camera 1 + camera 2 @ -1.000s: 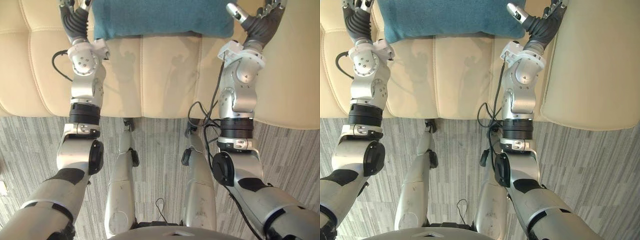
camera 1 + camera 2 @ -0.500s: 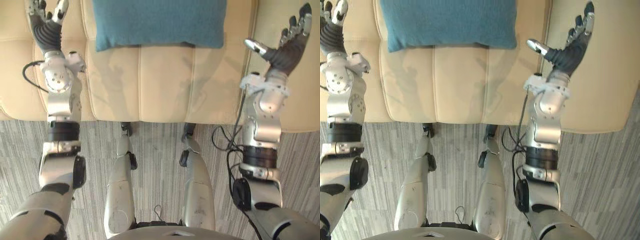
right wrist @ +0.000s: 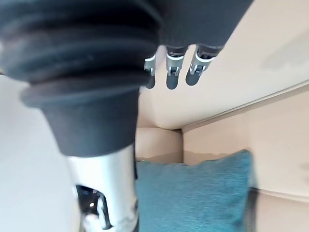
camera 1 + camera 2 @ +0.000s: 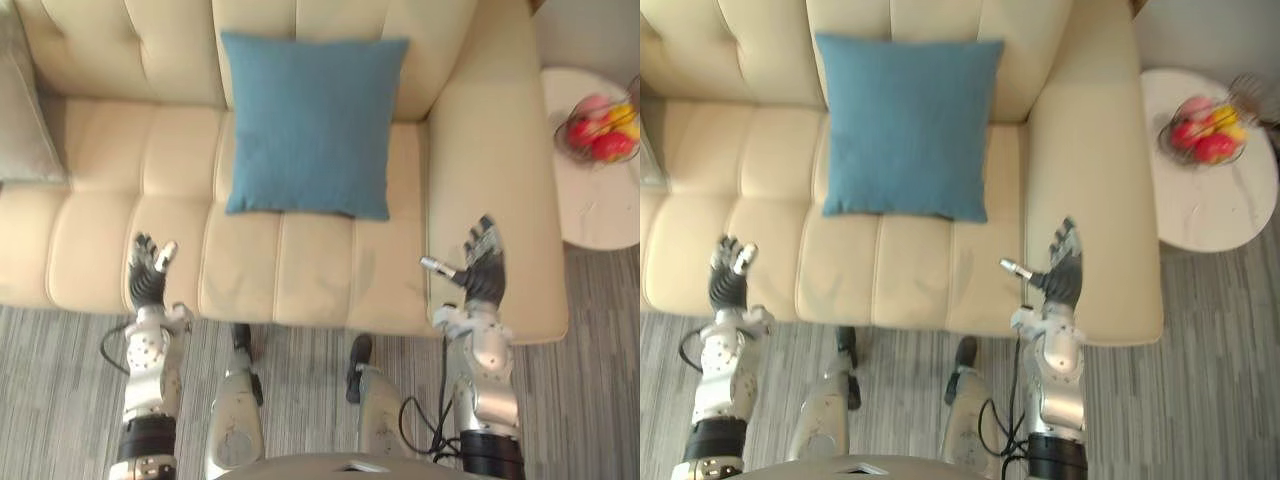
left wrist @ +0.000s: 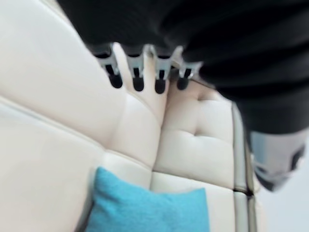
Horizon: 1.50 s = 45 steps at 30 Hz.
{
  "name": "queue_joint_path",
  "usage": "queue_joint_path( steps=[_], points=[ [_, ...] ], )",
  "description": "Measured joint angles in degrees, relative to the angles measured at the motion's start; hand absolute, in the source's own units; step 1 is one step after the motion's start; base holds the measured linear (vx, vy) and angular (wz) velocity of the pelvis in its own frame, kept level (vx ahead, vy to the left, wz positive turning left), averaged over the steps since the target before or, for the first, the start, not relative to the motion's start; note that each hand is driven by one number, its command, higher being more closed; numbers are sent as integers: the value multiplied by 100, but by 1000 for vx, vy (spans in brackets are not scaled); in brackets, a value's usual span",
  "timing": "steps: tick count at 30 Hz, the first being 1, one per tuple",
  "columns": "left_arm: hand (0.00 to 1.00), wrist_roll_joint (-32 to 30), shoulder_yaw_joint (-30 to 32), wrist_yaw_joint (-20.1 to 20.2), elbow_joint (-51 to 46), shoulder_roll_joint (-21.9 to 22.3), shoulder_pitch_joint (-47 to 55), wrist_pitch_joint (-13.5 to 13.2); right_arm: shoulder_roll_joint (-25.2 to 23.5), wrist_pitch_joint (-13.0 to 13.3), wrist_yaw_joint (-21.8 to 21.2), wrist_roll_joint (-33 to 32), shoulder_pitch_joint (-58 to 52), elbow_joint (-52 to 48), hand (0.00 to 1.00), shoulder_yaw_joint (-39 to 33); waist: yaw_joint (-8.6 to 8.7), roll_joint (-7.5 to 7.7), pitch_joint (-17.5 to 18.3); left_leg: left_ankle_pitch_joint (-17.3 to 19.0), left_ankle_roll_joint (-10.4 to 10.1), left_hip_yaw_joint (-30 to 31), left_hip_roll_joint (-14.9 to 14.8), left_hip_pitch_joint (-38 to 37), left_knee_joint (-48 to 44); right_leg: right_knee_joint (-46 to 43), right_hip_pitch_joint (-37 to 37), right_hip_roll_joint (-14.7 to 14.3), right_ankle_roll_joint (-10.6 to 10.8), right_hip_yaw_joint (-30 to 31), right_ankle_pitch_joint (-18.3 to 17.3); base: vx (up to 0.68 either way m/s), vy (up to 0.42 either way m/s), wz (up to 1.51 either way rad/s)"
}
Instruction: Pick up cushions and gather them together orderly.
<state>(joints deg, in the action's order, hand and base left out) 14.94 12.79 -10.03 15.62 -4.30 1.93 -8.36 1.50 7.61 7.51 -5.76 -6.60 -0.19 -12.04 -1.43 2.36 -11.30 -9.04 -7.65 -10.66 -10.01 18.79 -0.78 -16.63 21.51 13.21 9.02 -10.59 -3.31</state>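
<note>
- fingers straight and spread, holding nothing: the left hand (image 4: 148, 272) at lower left and the right hand (image 4: 484, 268) at lower right, over the front edge of the cream sofa (image 4: 300, 285).
- the blue cushion (image 4: 310, 125) is propped against the backrest at upper centre, well apart from both hands.
- a grey cushion (image 4: 22, 120) sits at the upper left edge; by the look of it, the two are not yet gathered.
</note>
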Motion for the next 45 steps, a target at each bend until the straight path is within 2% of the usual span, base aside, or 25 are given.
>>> queue_joint_path(
  steps=[3,5,8,15,20,28,40,43,44,45],
  points=[
    [0,-186,1,48,929,128,270,120,-169,-57,-66,118,-286,1018,0,-6,21,-7,289,104,-36,-116,-54,-281,13,263,-315,-95,14,78,43,95,-6,-21],
    [0,-296,61,58,1586,145,294,171,-175,-112,-115,118,-339,1706,0,-24,42,-19,317,107,-38,-188,-88,-568,96,430,-601,-148,5,93,99,73,6,-18],
    [0,-435,377,44,2693,246,369,286,-248,-175,-119,53,-392,2979,0,-236,135,-95,603,115,-51,-235,-86,-1031,285,775,-1107,-196,30,85,185,41,22,-6],
    [0,-942,565,95,3616,264,602,380,-213,-339,-134,169,-429,4653,0,-620,184,-185,864,180,-98,-218,-39,-1589,521,1387,-1809,-236,47,50,352,19,18,-2],
    [0,-1176,531,266,3938,252,628,493,-71,-435,-234,190,-274,5120,0,-685,224,-176,914,193,-97,-175,4,-1733,558,1578,-2069,-223,68,6,411,-20,13,6],
    [0,-1408,478,321,4150,202,660,550,-7,-545,-238,393,-42,5555,0,-903,292,-186,920,238,-129,-108,35,-2065,562,1653,-2478,-210,45,-44,414,2,0,1],
    [0,-1407,308,321,4194,132,653,562,115,-568,-223,400,14,5794,0,-939,364,-247,867,362,-140,-171,23,-2044,563,1701,-2530,-226,75,-21,332,-2,-3,0],
    [0,-1407,266,313,4193,114,500,594,120,-567,-188,392,-1,5809,0,-943,445,-183,762,302,-45,-163,17,-1859,518,1622,-2525,-215,72,-307,197,57,-12,45],
    [0,-1407,263,309,4197,96,433,611,105,-567,-181,391,19,5779,0,-950,478,-147,665,442,139,-725,-81,-1733,198,1547,-2534,-157,86,-356,58,57,2,45],
    [0,-1407,257,308,4197,101,378,612,104,-567,-177,388,17,5762,0,-951,485,-152,614,534,211,-914,-123,-1687,-25,1490,-2529,-132,90,-321,-20,70,15,47]
  ],
)
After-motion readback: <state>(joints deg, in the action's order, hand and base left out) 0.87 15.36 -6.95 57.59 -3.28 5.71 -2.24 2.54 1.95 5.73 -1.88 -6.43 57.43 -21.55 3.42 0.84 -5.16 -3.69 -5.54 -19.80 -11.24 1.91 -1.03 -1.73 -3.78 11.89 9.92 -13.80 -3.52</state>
